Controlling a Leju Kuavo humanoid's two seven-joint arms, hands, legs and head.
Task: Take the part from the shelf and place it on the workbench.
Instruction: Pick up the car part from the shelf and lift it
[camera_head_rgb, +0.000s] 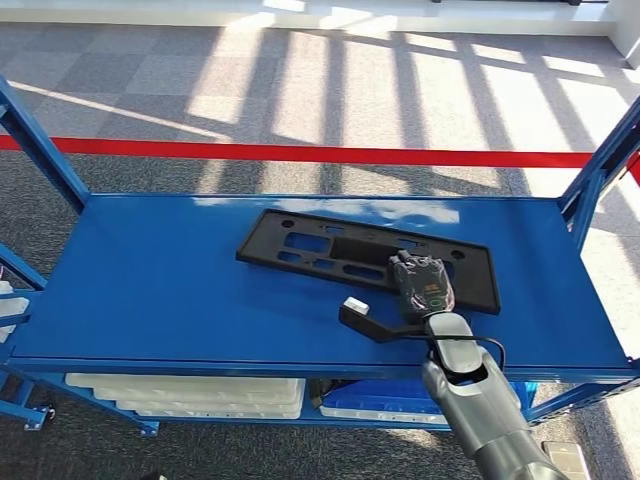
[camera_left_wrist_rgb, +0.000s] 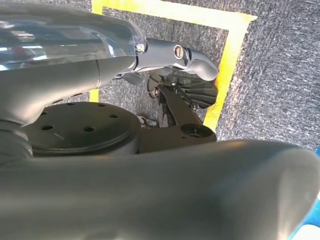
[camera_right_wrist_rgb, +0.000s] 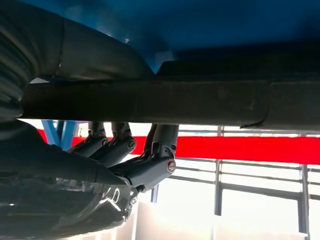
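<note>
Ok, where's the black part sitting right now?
In the head view the flat black part lies on the blue shelf top, right of centre toward the far edge, with the right hand over its near right end.

No text, label, brand or number can be read anywhere. The faint pale marks on the dark back of the right hand (camera_head_rgb: 420, 285) are too blurred to make out.
</note>
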